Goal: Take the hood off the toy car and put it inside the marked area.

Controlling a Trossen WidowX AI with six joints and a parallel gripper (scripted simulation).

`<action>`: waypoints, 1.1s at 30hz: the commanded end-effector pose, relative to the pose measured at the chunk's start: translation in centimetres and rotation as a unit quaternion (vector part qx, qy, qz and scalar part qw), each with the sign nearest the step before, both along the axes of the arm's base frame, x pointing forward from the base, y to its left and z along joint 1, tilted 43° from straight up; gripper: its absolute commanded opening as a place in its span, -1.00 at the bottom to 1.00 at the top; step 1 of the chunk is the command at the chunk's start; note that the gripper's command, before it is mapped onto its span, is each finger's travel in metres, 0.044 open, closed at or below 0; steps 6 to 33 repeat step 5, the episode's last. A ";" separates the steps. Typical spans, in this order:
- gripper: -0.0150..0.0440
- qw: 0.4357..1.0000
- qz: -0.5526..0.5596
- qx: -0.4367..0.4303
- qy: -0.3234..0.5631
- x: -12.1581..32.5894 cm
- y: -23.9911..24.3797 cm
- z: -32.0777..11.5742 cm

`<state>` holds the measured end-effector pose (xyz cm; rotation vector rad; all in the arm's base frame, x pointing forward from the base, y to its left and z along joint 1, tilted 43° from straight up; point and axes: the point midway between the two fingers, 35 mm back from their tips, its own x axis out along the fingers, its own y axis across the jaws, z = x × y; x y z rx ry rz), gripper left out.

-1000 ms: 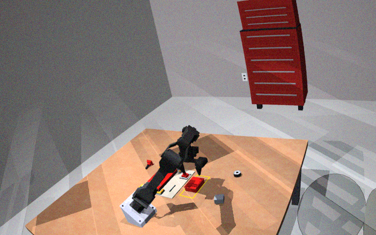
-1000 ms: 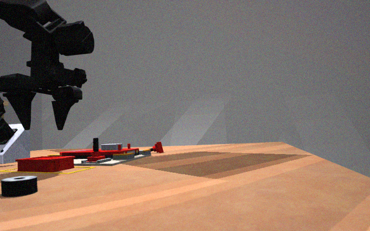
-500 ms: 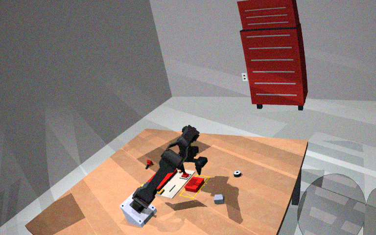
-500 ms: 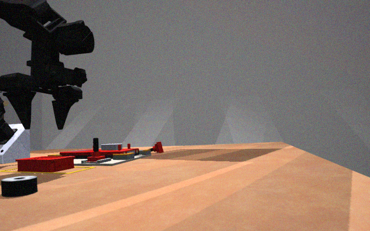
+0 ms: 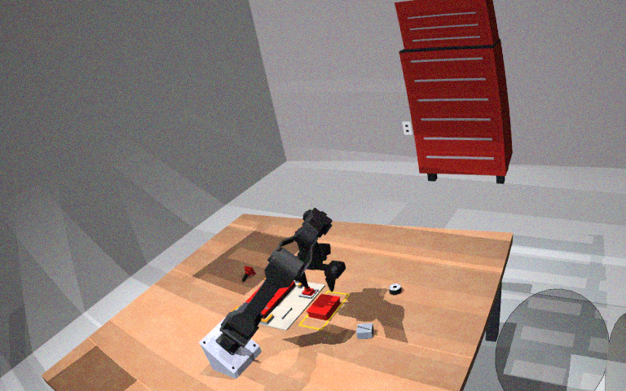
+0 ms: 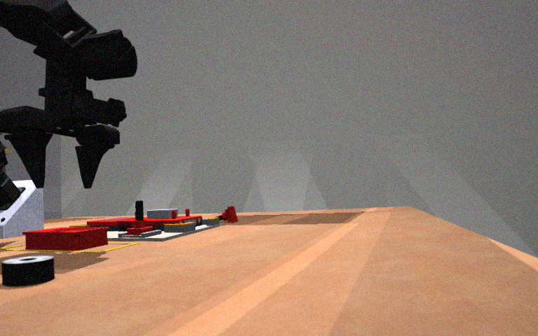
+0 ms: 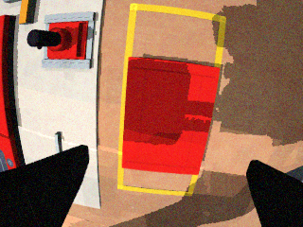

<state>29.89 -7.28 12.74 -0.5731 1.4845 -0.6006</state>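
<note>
The hood, a red box-like part (image 5: 324, 305) (image 6: 65, 239) (image 7: 166, 95), lies flat on the table within the yellow outline (image 5: 309, 327) (image 6: 122, 247) (image 7: 131, 28) of the marked area. Its long sides run close along the outline; the line on the side away from the board is partly hidden. My gripper (image 5: 319, 288) (image 6: 63, 187) (image 7: 172, 163) is open and empty. Its fingertips hang above the hood, clear of it. The long red body (image 5: 276, 299) (image 6: 118, 221) beside it, seemingly the toy car, is partly hidden by the arm in the top view.
A white board (image 5: 286, 313) (image 7: 57, 95) beside the outline carries a red part with an upright black peg (image 5: 307, 292) (image 6: 139, 210) (image 7: 43, 39). A black-and-white ring (image 5: 394, 288) (image 6: 27, 273), a grey block (image 5: 364, 330) and a small red piece (image 5: 248, 270) (image 6: 230, 214) lie on the table.
</note>
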 end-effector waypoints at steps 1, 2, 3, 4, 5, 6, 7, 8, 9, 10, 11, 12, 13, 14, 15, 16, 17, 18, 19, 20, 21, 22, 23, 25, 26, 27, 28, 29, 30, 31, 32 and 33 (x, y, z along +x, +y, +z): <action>1.00 1.000 -0.002 0.001 -0.002 0.0 0.0 0.0; 1.00 1.000 -0.002 0.001 -0.002 0.0 0.0 0.0; 1.00 1.000 -0.002 0.001 -0.002 0.0 0.0 0.0; 1.00 1.000 -0.002 0.001 -0.002 0.0 0.0 0.0; 1.00 1.000 -0.002 0.001 -0.002 0.0 0.0 0.0; 1.00 1.000 -0.002 0.001 -0.002 0.0 0.0 0.0; 1.00 1.000 -0.002 0.001 -0.002 0.0 0.0 0.0; 1.00 1.000 -0.002 0.001 -0.002 0.0 0.0 0.0; 1.00 1.000 -0.002 0.001 -0.002 0.0 0.0 0.0; 1.00 1.000 -0.002 0.001 -0.002 0.0 0.0 0.0; 1.00 1.000 -0.002 0.001 -0.002 0.0 0.0 0.0; 1.00 1.000 -0.002 0.001 -0.002 0.0 0.0 0.0; 1.00 1.000 -0.002 0.001 -0.002 0.0 0.0 0.0; 1.00 1.000 -0.002 0.001 -0.002 0.0 0.0 0.0; 1.00 1.000 -0.002 0.001 -0.002 0.0 0.0 0.0; 1.00 1.000 -0.002 0.001 -0.002 0.0 0.0 0.0; 1.00 1.000 -0.002 0.001 -0.002 0.0 0.0 0.0; 1.00 1.000 -0.002 0.001 -0.002 0.0 0.0 0.0; 1.00 1.000 -0.002 0.001 -0.002 0.0 0.0 0.0; 1.00 1.000 -0.002 0.001 -0.002 0.0 0.0 0.0; 1.00 1.000 -0.002 0.001 -0.002 0.0 0.0 0.0; 1.00 1.000 -0.002 0.001 -0.002 0.0 0.0 0.0; 1.00 1.000 -0.002 0.001 -0.002 0.0 0.0 0.0; 1.00 1.000 -0.002 0.001 -0.002 0.0 0.0 0.0; 1.00 1.000 -0.002 0.001 -0.002 0.0 0.0 0.0; 1.00 1.000 -0.002 0.001 -0.002 0.0 0.0 0.0; 1.00 1.000 -0.002 0.001 -0.002 0.0 0.0 0.0; 1.00 1.000 -0.002 0.001 -0.002 0.0 0.0 0.0; 1.00 1.000 -0.002 0.001 -0.002 0.0 0.0 0.0; 1.00 1.000 -0.002 0.001 -0.002 0.0 0.0 0.0; 1.00 1.000 -0.002 0.001 -0.002 0.0 0.0 0.0; 1.00 1.000 -0.002 0.001 -0.002 0.0 0.0 0.0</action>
